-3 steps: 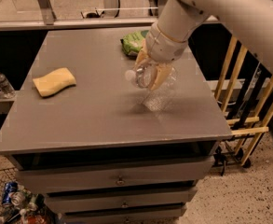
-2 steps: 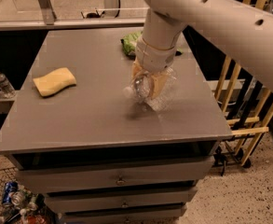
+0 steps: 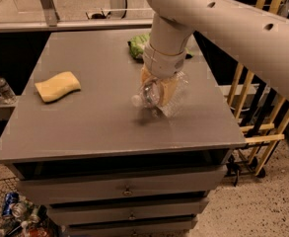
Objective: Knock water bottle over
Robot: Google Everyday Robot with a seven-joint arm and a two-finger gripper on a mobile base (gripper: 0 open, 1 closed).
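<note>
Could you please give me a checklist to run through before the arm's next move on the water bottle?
1. Water bottle off upright: ok, tilted, cap pointing left.
2. Water bottle flat on the table: cannot tell.
3. Tool at the bottle: ok, right against it, over the table.
4. Yellow sponge out of the way: ok, far left.
5. Green bag apart from the bottle: ok, at the back.

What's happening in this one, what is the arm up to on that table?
The robot's arm reaches down over the gray table, with its gripper right at the water bottle on the table's right half. The bottle is tipped steeply, its white cap pointing left; whether it lies flat yet is unclear. A yellow sponge lies at the left and a green bag at the back, both apart from the gripper.
</note>
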